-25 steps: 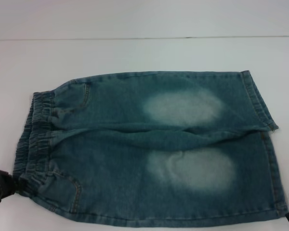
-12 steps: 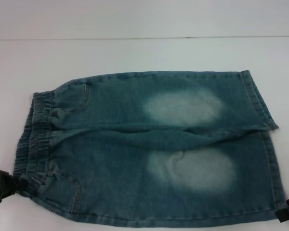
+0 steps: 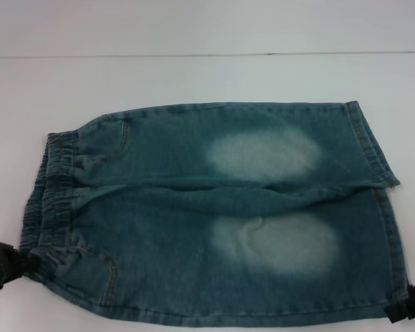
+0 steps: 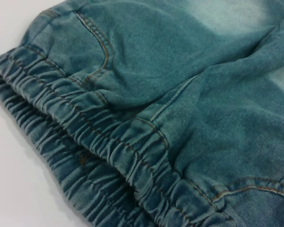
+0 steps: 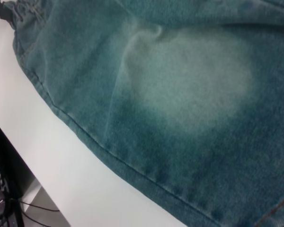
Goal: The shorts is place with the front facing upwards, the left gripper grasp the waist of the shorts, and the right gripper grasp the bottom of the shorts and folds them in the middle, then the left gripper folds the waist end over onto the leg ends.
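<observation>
- Shorts spread flat, front up, on the white table; waist of the shorts at the left, bottom of the shorts at the right, two pale faded patches mid-leg.
- Changed over the last second: right gripper, earlier only a sliver at the right edge of the head view, now further in and touching or just beside the near corner of the hem (near right corner of the garment).
- Left gripper unmoved in that time, clamped on the near end of the elastic band at the near left.
- Cloth itself unshifted; no lift, no new crease.
- Meaning for the task: left claw already holding its corner, right claw probably settling onto its own, grasp there about to begin, middle fold not yet started.
- Fingers of the left claw clamped, those of the right claw spread, and neither wrist view shows its own fingers.
- Left wrist view filled with ruffled waistband and pocket stitching; right wrist view with a faded patch and the near side seam.
- No brand, label or readable writing anywhere (no patch visible either).
</observation>
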`<action>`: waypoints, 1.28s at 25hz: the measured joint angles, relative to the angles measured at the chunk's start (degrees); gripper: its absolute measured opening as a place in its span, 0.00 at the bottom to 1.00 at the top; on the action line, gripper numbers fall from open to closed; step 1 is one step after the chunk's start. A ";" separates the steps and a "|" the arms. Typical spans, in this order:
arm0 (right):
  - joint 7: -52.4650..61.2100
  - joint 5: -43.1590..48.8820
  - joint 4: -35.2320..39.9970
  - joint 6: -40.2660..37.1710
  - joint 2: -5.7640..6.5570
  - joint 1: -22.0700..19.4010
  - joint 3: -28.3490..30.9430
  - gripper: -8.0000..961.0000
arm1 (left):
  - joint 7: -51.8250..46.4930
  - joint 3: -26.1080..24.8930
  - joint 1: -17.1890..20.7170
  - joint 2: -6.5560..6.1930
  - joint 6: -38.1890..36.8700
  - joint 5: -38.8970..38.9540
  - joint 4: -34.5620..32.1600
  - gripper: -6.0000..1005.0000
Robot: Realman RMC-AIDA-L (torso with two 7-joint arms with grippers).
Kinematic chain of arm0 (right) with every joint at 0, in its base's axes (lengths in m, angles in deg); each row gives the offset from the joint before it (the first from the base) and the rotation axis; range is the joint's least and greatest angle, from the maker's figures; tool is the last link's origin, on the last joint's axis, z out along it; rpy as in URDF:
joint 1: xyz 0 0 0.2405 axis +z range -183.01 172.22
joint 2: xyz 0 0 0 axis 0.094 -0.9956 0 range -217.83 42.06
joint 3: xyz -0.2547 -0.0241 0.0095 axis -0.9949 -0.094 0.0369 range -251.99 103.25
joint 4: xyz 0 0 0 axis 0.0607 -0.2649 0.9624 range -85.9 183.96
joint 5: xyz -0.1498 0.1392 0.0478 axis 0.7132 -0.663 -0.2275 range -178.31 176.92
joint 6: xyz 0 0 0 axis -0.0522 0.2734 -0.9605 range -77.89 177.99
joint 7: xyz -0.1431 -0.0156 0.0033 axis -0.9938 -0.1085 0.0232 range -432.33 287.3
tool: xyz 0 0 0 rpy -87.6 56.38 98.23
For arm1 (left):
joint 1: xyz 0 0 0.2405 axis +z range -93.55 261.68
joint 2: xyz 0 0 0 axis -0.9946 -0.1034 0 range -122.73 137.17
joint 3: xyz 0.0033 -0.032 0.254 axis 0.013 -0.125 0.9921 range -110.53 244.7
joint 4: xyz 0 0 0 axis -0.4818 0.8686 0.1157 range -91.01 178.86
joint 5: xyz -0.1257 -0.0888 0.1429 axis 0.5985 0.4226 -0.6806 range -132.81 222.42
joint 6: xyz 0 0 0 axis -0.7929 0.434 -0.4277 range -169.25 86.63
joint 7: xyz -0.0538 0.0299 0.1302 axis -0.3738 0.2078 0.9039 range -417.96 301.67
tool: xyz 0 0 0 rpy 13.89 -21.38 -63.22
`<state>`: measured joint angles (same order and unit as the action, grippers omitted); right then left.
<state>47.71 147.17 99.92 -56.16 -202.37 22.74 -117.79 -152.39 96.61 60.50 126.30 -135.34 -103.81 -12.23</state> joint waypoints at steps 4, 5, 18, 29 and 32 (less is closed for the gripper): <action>-0.04 0.24 -0.61 0.16 0.01 0.14 -0.05 0.80 | -0.02 0.00 0.00 0.07 0.01 0.00 0.00 0.07; -0.04 0.27 -0.62 0.36 0.01 0.07 -0.06 0.79 | -0.02 0.00 0.00 0.09 0.01 0.00 0.00 0.07; -1.59 0.32 -0.36 1.01 0.40 -0.66 -0.09 0.40 | -0.01 0.01 -0.08 0.19 0.09 0.00 0.00 0.07; -4.33 0.02 0.58 2.80 0.65 -0.83 3.52 0.04 | -0.60 -0.29 -0.76 0.28 -0.48 0.51 -0.03 0.07; -5.18 -0.27 1.82 2.88 0.73 -0.45 6.19 0.04 | -2.43 -0.59 -1.94 0.28 -0.84 0.66 -0.08 0.07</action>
<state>42.53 146.90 101.74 -53.27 -201.64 22.30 -111.60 -154.82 96.02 58.56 126.58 -136.18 -103.15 -12.32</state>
